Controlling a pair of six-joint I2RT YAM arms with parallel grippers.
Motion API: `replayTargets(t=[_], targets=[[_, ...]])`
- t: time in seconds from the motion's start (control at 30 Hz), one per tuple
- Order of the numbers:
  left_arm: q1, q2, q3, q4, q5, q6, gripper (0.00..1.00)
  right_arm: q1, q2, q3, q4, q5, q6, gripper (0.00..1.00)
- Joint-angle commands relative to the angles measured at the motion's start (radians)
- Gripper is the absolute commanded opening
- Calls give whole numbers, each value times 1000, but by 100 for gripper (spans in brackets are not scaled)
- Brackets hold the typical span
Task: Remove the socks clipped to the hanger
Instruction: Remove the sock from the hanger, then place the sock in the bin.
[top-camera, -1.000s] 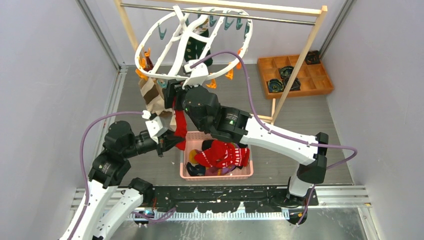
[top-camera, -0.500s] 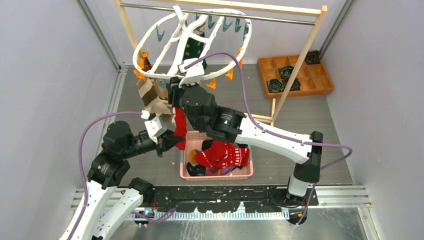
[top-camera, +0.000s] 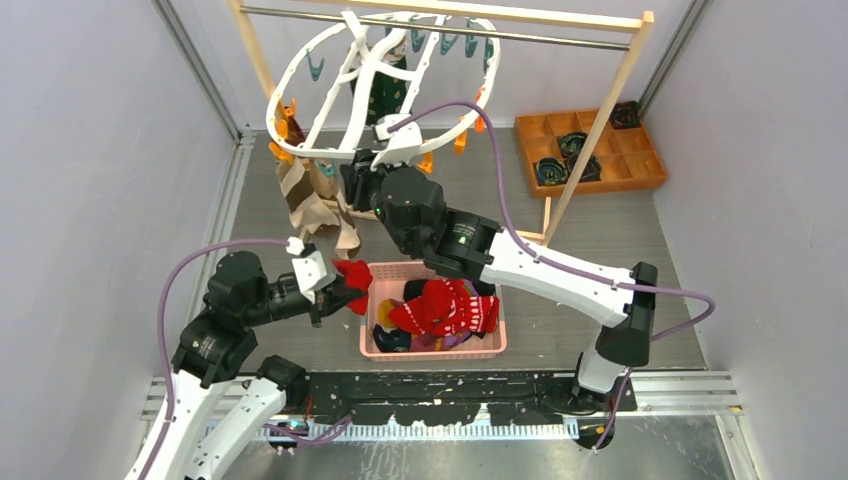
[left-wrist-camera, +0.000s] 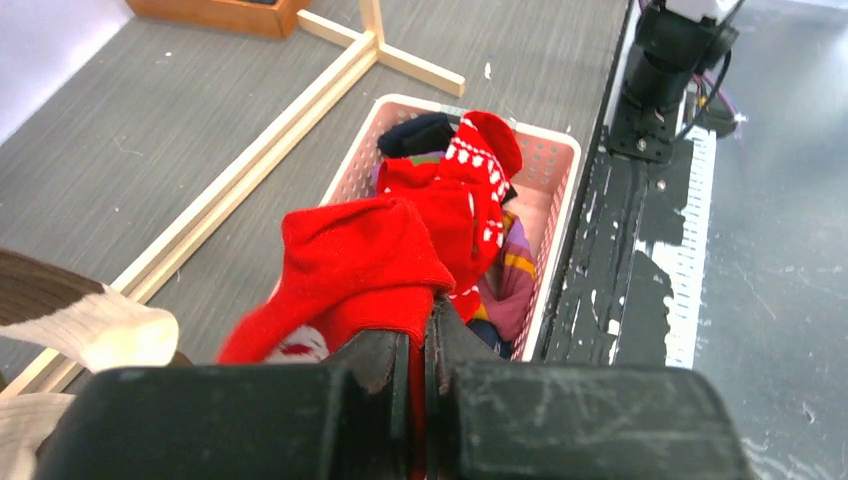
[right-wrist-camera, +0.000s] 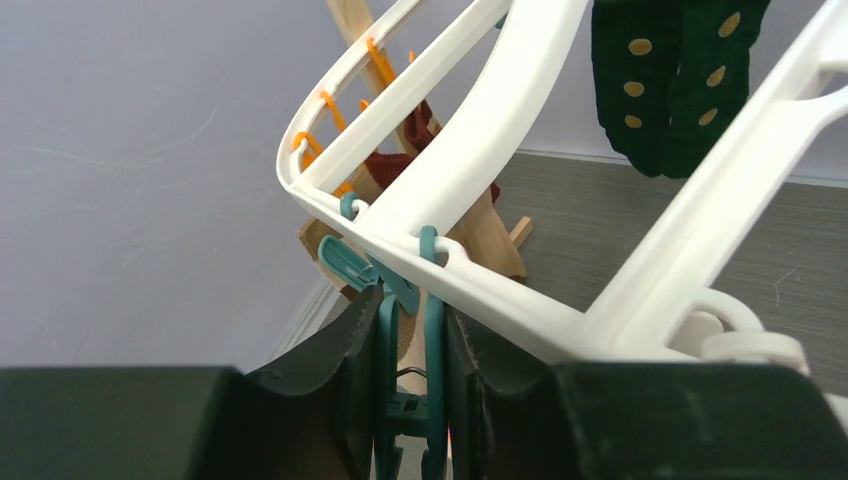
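The left tool (left-wrist-camera: 418, 345), clamped on a limp red sock (left-wrist-camera: 365, 255), holds it just beside the pink basket (left-wrist-camera: 562, 190) near the desk's near edge. Over the desk's far-left part, the right tool (right-wrist-camera: 410, 340) squeezes a teal clip (right-wrist-camera: 388, 350) on the white hanger (right-wrist-camera: 480, 130), where beige socks (top-camera: 305, 200) and a dark green sock (right-wrist-camera: 665, 80) hang. Light and soft, they likely come away best pinched just below the clip.

Obstacles, clocked from the basket (top-camera: 432, 353): hanger (top-camera: 360, 70) overhead at 12 o'clock; beige socks (top-camera: 305, 205) dangling at 11; rack leg (top-camera: 598, 130) slanting down at 2, its foot-bars on the table (top-camera: 620, 232) at 1. Free room for you: bare table at 3, open to the wall (top-camera: 760, 200).
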Motion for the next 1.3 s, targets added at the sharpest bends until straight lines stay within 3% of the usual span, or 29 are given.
replayTargets(t=[0.0, 0.1, 0.2, 0.33, 0.53, 0.77, 0.87, 0.93, 1.0, 1.03, 1.07, 1.13, 1.17, 1.27], targets=[[-4, -13, -34, -55, 78, 123, 0, -2, -106, -62, 40, -86, 64, 26], [-5, -4, -58, -79, 115, 212, 0, -2, -175, -138, 14, -143, 106, 68], [-10, 10, -65, -86, 126, 255, 0, 1, -263, -261, 4, -227, 148, 84], [-10, -4, -60, -74, 139, 271, 0, 6, -416, -486, 30, -395, 226, 88], [-12, -19, -63, -34, 159, 253, 0, 20, -572, -788, 263, -692, 351, 89], [-12, 3, -17, -24, 170, 256, 0, 25, -473, -812, 407, -775, 449, 73], [-12, -12, -7, -24, 163, 268, 0, 24, -445, -808, 439, -783, 485, 54], [-12, -21, -5, -27, 158, 268, 2, 17, -447, -819, 453, -770, 507, 34], [-12, -28, -2, -42, 144, 268, 22, -3, -469, -837, 436, -738, 527, 11], [-12, -30, -1, -53, 131, 263, 37, -11, -485, -848, 410, -709, 532, 3], [-12, -33, 2, -64, 114, 256, 49, -19, -504, -856, 355, -686, 529, 1], [-12, -38, 6, -82, 63, 212, 93, -28, -536, -861, 254, -590, 497, 1], [-12, -37, 8, -93, 29, 175, 99, -29, -546, -861, 190, -555, 482, 1], [-11, -18, 23, -164, -54, 117, 100, -40, -538, -892, 76, -498, 454, 1]])
